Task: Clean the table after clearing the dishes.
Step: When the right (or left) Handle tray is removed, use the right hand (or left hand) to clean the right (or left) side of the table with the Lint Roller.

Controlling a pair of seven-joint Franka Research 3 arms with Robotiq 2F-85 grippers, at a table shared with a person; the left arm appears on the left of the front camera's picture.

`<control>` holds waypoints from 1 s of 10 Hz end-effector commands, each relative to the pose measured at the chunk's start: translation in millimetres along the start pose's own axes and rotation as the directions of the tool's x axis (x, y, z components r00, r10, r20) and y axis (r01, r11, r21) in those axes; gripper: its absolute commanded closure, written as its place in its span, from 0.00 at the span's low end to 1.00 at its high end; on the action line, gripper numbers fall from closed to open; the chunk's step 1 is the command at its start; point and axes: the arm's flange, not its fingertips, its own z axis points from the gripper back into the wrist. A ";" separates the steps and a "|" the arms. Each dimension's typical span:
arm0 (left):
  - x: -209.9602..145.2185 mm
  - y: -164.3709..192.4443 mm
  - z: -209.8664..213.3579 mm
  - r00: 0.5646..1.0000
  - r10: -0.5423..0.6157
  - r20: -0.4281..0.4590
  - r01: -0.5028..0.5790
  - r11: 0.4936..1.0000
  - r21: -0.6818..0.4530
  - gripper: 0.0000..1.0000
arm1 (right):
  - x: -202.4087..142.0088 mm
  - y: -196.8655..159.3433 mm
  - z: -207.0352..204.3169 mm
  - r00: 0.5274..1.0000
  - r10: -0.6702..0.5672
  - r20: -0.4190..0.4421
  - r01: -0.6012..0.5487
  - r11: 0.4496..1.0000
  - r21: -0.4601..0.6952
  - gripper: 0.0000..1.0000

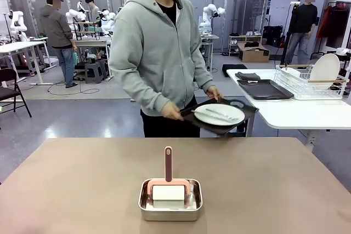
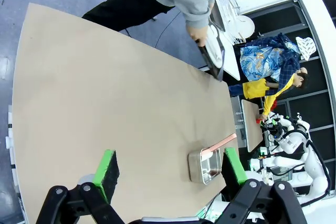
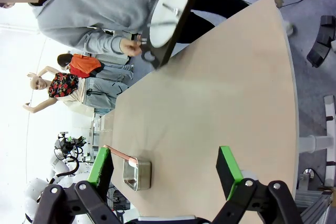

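The front view showed one tan table (image 1: 263, 179). On it, toward six o'clock, sat one steel pan (image 1: 143, 205) holding one pink-handled cleaning tool (image 1: 168, 163). One person (image 1: 156, 53) stood at twelve o'clock, carrying one dark tray (image 1: 208, 126) with one white plate (image 1: 231, 112) and two pieces of metal cutlery (image 1: 215, 115). At three o'clock stood one white side table (image 1: 296, 114) with a second dark tray (image 1: 263, 89), one dark cloth (image 1: 248, 76) and one wire rack (image 1: 307, 89) holding a second white plate (image 1: 324, 69). That made two tables, two trays and two plates in all. Two more people (image 1: 57, 36) were far off at ten o'clock. There were two grippers, a left gripper (image 2: 170, 169) and a right gripper (image 3: 164, 166), each with two green-padded fingers.
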 end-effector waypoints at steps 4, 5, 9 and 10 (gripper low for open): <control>3.0 -0.1 3.3 1.000 -0.005 -0.002 0.005 1.000 -0.002 0.00 | -1.7 2.5 0.5 1.000 0.001 0.000 -0.001 1.000 0.005 0.00; 3.0 -0.1 3.3 1.000 -0.005 -0.002 0.005 1.000 -0.002 0.00 | -1.7 2.5 0.5 1.000 0.001 0.000 -0.001 1.000 0.005 0.00; 3.0 -0.1 3.3 1.000 -0.005 -0.002 0.005 1.000 -0.002 0.00 | -1.7 2.5 0.5 1.000 0.001 0.000 -0.001 1.000 0.005 0.00; 3.0 -0.1 3.3 1.000 -0.005 -0.002 0.005 1.000 -0.002 0.00 | -1.7 2.5 0.5 1.000 0.001 0.000 -0.001 1.000 0.005 0.00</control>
